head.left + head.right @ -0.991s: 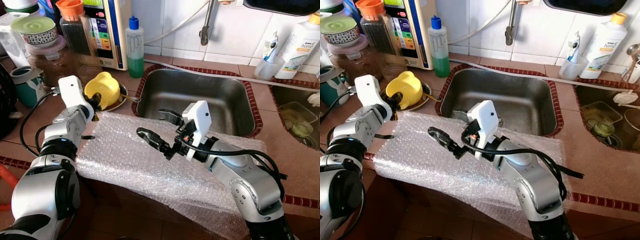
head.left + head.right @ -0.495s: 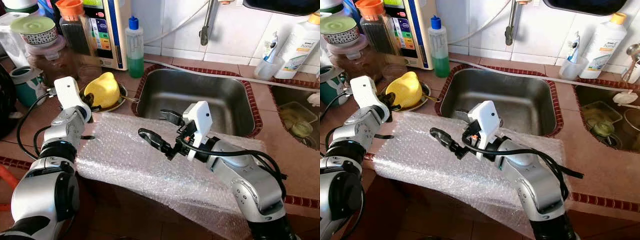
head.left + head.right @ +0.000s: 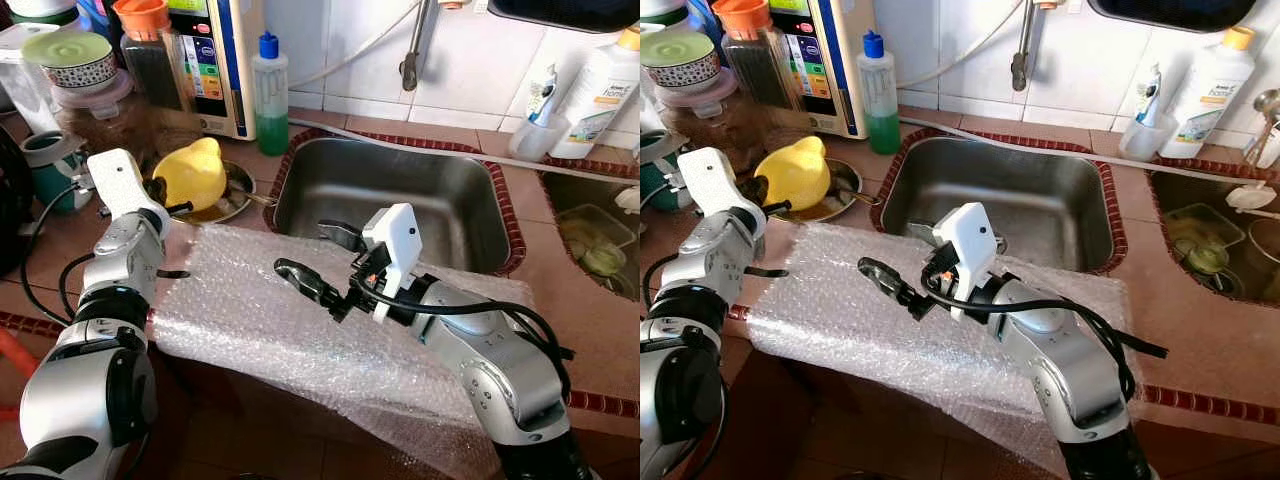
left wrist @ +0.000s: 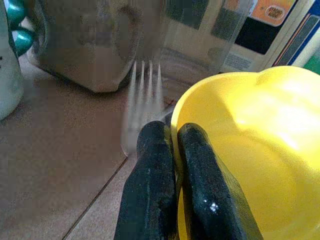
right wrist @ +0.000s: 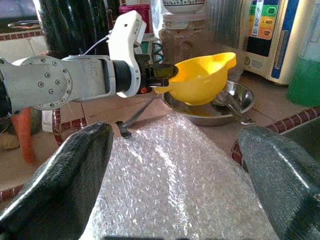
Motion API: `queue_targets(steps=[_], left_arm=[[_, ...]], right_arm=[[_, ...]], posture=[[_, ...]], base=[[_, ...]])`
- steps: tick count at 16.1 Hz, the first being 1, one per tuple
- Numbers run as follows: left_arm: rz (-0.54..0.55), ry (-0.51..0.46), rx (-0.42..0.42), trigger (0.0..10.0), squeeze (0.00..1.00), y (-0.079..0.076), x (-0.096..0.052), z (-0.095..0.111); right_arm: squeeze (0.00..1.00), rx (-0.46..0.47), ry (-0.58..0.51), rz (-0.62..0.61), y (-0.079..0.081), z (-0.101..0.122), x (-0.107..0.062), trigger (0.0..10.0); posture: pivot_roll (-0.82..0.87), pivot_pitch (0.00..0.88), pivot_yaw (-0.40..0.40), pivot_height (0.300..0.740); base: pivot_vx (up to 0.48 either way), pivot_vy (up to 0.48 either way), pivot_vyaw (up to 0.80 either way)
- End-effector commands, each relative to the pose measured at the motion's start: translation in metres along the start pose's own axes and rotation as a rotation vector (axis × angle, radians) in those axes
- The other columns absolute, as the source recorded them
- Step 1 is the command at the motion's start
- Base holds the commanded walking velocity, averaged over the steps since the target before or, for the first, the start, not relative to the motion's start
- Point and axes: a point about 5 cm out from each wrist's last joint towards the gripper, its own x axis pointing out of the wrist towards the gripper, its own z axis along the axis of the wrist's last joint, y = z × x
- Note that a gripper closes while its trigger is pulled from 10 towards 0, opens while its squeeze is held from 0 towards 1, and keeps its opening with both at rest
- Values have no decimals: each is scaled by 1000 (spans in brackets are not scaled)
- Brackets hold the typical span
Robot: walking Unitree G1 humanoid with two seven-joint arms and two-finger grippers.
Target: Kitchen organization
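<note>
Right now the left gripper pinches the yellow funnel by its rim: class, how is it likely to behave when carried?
The yellow funnel looks like thin plastic, so probably light and stiff. The left gripper holds only its rim, so it may pivot or slip. It hangs above the steel dish, apparently clear.

Bubble wrap lies on counter at lower centre; sink behind it at centre; funnel over dish upper left; jars behind.

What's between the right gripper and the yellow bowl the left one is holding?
Only bubble wrap on the counter. The right wrist view shows it stretching from the open right gripper to the yellow bowl, pinched at its rim by the left gripper.
</note>
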Motion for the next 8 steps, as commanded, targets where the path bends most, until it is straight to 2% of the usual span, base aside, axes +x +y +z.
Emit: queue_targets(steps=[1,4,8], left_arm=[[3,-28,17,0,0,2,0,4],[-7,-71,20,0,0,-2,-1,8],[-29,-66,25,0,0,-7,-1,5]], right_arm=[[0,-8,-5,9,1,2,1,10000],[0,-9,-5,1,0,1,1,10000],[0,-13,-3,-13,-2,0,1,10000]], posture=[[-5,63,-11,740],[-7,65,-11,740],[-8,67,-10,740]], base=[[0,0,0],[0,0,0],[0,0,0]])
